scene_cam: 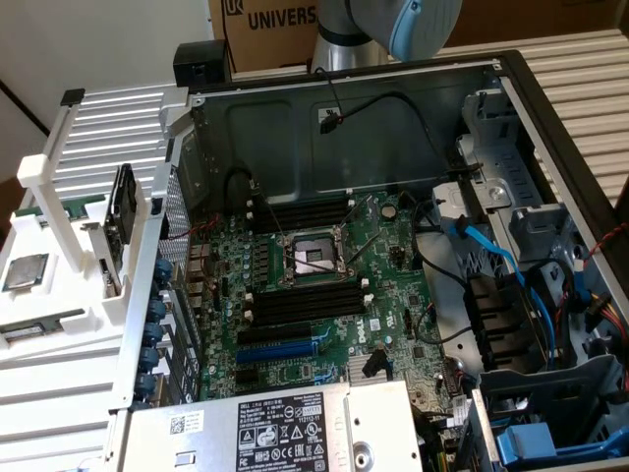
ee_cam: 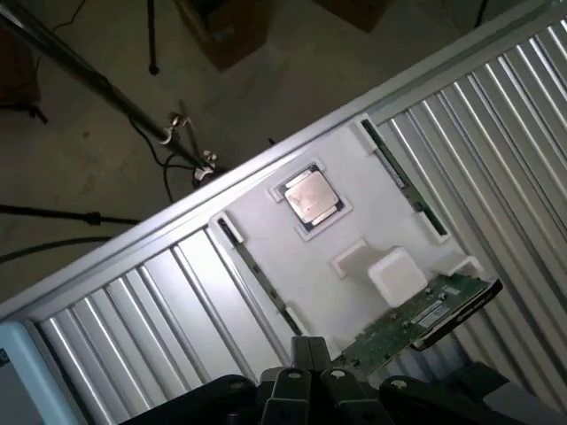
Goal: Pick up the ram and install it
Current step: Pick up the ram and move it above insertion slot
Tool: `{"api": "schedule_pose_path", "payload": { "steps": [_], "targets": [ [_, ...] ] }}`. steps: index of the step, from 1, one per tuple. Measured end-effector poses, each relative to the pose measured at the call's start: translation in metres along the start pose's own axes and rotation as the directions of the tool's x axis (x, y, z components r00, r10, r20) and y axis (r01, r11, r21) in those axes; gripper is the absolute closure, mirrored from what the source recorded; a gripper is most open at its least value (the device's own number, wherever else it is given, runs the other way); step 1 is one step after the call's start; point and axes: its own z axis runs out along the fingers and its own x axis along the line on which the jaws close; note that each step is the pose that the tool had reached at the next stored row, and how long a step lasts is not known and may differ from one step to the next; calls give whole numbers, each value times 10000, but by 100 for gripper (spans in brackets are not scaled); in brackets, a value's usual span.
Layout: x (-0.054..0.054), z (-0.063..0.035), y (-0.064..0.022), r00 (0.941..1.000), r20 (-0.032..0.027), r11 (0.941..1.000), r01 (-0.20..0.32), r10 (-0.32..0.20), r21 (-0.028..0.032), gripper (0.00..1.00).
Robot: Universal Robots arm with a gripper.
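Ribbed silver metal forms the bench [scene_cam: 590, 69] in the exterior view, and an open computer case [scene_cam: 511, 88] lies on it with its motherboard [scene_cam: 334, 285] facing up. A cardboard box [scene_cam: 265, 25] stands behind the case, and the robot arm [scene_cam: 393, 25] rises over the case's far wall. A white holder [scene_cam: 59, 295] sits at the exterior view's left. The ram [scene_cam: 41, 324] lies flat in a groove of that holder, well apart from the motherboard. A silver processor chip [scene_cam: 25, 271] rests just beyond it. A circuit card [scene_cam: 120, 221] stands on edge at the side of the holder nearest the case.

In the wrist view the gripper [ee_cam: 306, 354] hangs above the holder's edge, close to the green card. Its fingers are pressed together with nothing between them. The chip sits in the middle of the holder. The ram lies in a groove on one side of the chip, and a second stick [ee_cam: 257, 270] lies in a groove on the other side; the gripper touches neither. Past the bench's rim is a dim floor [ee_cam: 89, 159] with stand legs and cables
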Motion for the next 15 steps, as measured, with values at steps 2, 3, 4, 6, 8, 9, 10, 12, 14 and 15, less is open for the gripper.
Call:
{"api": "schedule_pose_path", "payload": {
  "steps": [2, 3, 4, 6, 8, 9, 10, 12, 14, 15],
  "targets": [
    [1, 26, -2, 9993, -16, 9993, 365, -365, -5, 90],
    [1, 39, -2, 9985, -22, 9985, 545, -545, -6, 90],
    [1, 53, -3, 9974, -28, 9974, 719, -719, -7, 90],
    [1, 82, -4, 9941, -43, 9941, 1088, -1088, -12, 90],
    [2, 111, -5, 9894, -58, 9894, 1449, -1449, -16, 90],
    [3, 126, -6, 9867, -63, 9867, 1627, -1627, -18, 90],
    [3, 141, -7, 9835, -68, 9835, 1808, -1809, -21, 90],
    [4, 166, -8, 9763, -77, 9764, 2161, -2161, -29, 90],
    [4, 188, -9, 9678, -91, 9678, 2516, -2516, -41, 90],
    [4, 199, -9, 9631, -97, 9632, 2688, -2689, -47, 90]
  ]
}}
